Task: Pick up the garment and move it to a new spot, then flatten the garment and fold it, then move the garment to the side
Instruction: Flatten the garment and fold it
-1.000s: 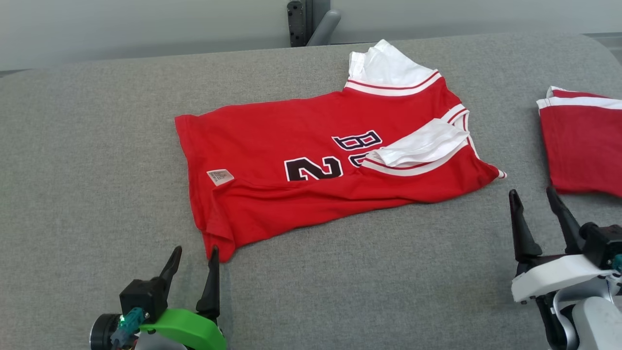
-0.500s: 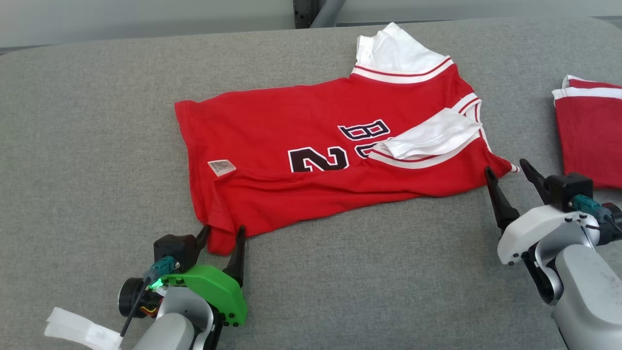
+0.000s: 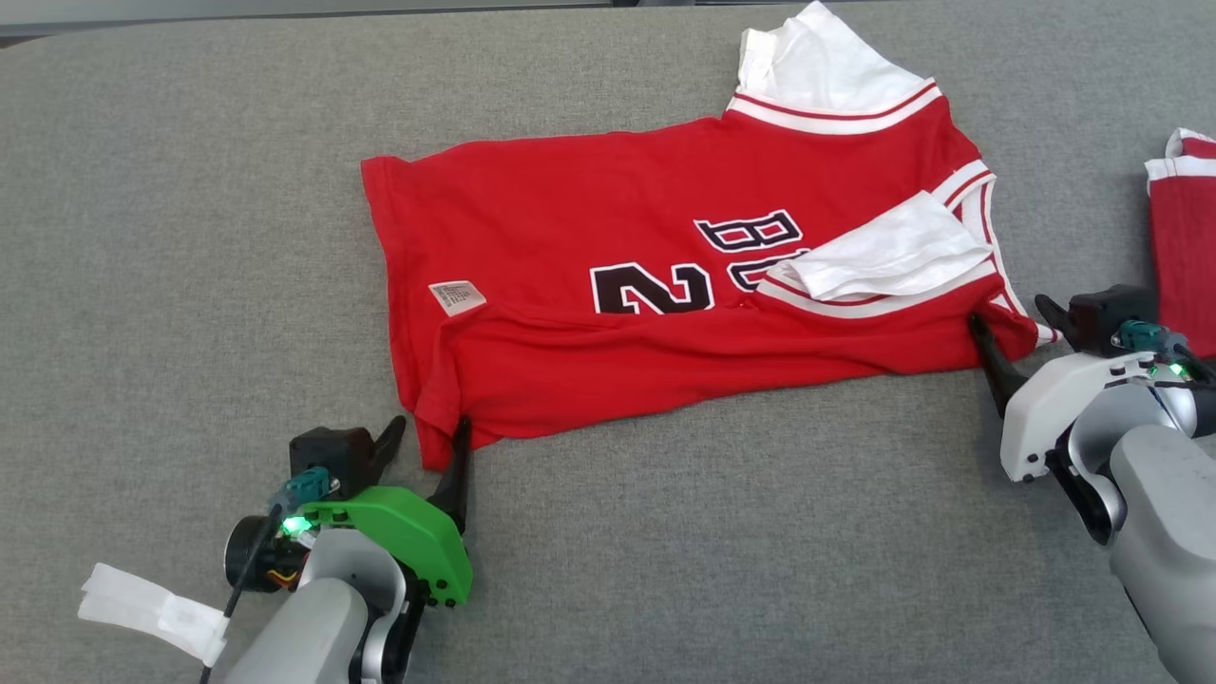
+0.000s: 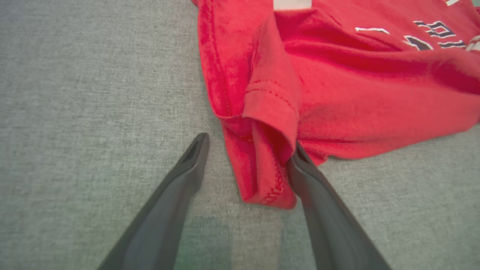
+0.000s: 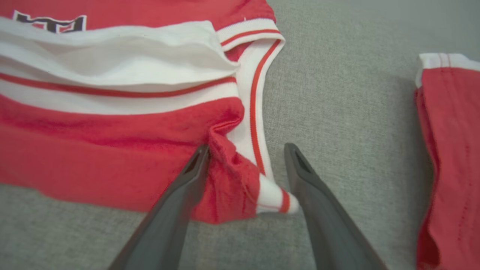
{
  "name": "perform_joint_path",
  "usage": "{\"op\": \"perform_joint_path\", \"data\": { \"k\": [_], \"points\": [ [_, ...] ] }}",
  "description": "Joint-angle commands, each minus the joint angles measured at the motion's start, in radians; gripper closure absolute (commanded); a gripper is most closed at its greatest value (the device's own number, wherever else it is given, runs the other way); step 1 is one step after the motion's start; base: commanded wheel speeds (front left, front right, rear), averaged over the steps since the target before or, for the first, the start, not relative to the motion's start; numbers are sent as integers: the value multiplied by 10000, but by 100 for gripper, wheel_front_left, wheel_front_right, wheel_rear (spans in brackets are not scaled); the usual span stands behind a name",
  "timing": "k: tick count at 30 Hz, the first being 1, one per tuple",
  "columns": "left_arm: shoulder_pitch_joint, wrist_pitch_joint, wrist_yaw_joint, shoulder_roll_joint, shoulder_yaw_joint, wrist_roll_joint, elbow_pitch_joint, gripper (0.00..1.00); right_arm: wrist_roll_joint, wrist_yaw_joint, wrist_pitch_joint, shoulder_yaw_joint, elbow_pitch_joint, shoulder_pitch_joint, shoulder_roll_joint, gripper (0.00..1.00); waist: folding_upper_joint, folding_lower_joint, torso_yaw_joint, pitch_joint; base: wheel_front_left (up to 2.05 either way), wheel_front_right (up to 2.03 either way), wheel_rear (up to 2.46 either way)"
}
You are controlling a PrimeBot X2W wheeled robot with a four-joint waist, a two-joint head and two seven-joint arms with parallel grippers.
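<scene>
Grey padded surface [image 3: 665, 532] carries everything. Red jersey [image 3: 589, 228] lies mid-surface, mostly flat. Its near long edge is folded over and one white sleeve is flipped onto the chest print. Second red garment [image 3: 1183, 256] sits at the far right, apart from the jersey. Left gripper [image 3: 431, 427]: jaws wide, straddling the jersey's near hem corner, one finger against the cloth, nothing clamped. Right gripper [image 3: 1007, 313]: jaws wide, straddling the striped corner at the opposite end, one finger touching fabric, nothing clamped. White label [image 3: 457, 297] faces up near the hem.
</scene>
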Motion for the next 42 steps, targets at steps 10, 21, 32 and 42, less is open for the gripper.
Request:
{"op": "perform_joint_path", "data": {
  "k": [10, 21, 32, 42],
  "points": [
    [98, 955, -1240, -74, -78, -1121, -37, 100, 2074, -1, 1017, 1693, 143, -259, -376, 100, 33, 0, 114, -136, 0, 0, 0],
    [1017, 1907, -1877, 1163, 134, -1896, -1435, 100, 4302, -10, 1926, 2866, -1397, 305, -2127, 100, 33, 0, -82, -1154, 0, 0, 0],
    [3468, 3345, -1423, 2846, 126, -2675, -5011, 100, 5714, -19, 2994, 2431, -3660, 2096, -3816, 100, 33, 0, -252, -1273, 0, 0, 0],
    [4762, 2999, -832, 2804, -93, -2530, -5554, 0, 5297, -13, 2690, 1414, -3961, 3807, -3266, 0, 33, 0, -280, -1023, 0, 0, 0]
  ]
}}
